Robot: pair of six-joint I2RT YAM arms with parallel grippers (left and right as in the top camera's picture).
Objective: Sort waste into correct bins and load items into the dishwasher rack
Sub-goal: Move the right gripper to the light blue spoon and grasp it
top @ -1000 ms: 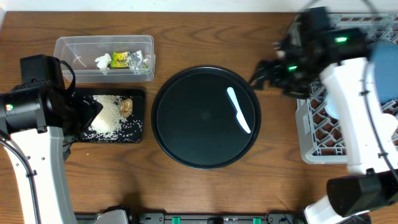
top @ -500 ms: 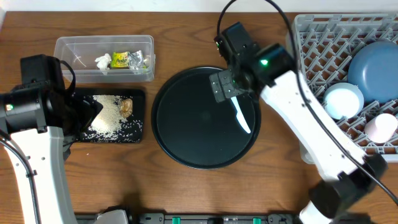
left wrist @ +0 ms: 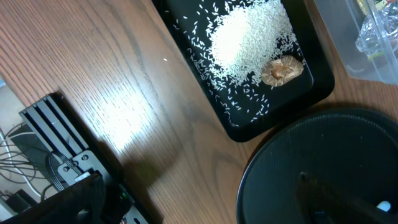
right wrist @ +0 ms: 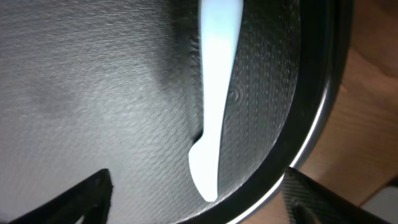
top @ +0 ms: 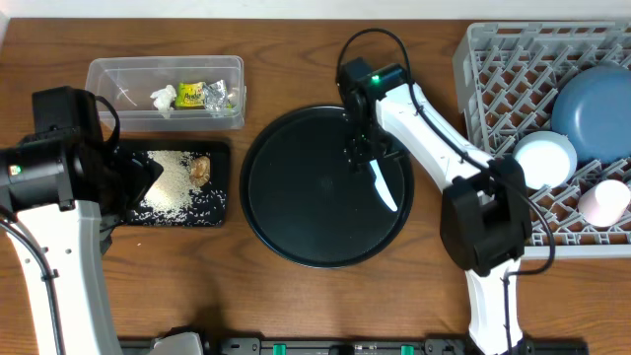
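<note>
A white plastic knife lies on the large round black tray. My right gripper hovers over the knife's upper end, open and empty; in the right wrist view the knife lies between and ahead of the spread fingers. My left gripper is open and empty by the shallow black tray, which holds white rice and a brown lump. The clear tub holds foil wrappers and a tissue wad. The grey rack holds a blue dish, a white bowl and a pink cup.
The left wrist view shows the open fingers, the rice, the lump, the black tray's corner, the round tray and the tub's edge. Bare wood lies in front of the trays.
My right arm has swung from the rack leftward to the round tray and now sits over the white knife. The left arm has not moved.
</note>
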